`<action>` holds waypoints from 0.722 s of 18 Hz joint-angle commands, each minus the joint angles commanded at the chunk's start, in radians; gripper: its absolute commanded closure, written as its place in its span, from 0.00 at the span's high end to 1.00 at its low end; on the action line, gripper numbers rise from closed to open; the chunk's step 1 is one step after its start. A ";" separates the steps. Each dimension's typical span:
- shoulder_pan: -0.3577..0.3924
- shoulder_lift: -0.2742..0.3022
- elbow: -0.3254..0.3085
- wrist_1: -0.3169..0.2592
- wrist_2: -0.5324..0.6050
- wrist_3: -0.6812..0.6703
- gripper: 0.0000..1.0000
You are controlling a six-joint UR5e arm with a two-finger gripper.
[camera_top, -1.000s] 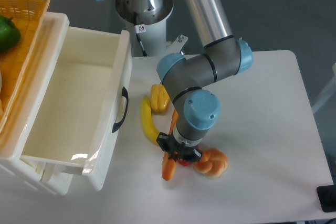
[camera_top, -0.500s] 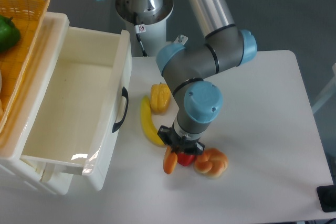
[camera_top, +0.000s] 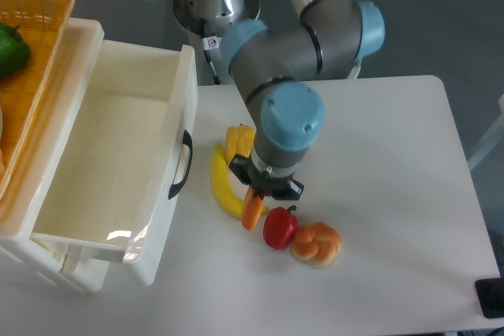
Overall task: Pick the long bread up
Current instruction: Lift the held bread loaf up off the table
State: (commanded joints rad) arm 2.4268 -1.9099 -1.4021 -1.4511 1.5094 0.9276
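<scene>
The long bread [camera_top: 252, 214] is an orange-brown stick; only its lower end shows, poking out below my gripper [camera_top: 263, 184]. The rest is hidden under the gripper and wrist. The gripper is shut on the bread and holds it above the table, just right of the yellow banana [camera_top: 223, 184] and up-left of the red pepper [camera_top: 279, 227].
A knotted golden bun [camera_top: 318, 244] lies right of the red pepper. A yellow pepper [camera_top: 239, 142] sits behind the banana. A white open drawer [camera_top: 185, 116] stands at the left, with a wicker basket [camera_top: 47, 60] holding a green item beyond it.
The gripper has risen and moved up in the picture with the long bread in it. The red pepper, earlier hidden under the gripper, now shows.
</scene>
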 joint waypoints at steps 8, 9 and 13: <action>0.005 0.034 0.009 0.002 -0.014 0.096 0.00; 0.005 0.032 0.018 0.000 -0.018 0.096 0.00; 0.008 0.031 0.026 -0.008 -0.020 0.097 0.00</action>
State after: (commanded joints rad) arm 2.4344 -1.8791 -1.3760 -1.4588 1.4895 1.0247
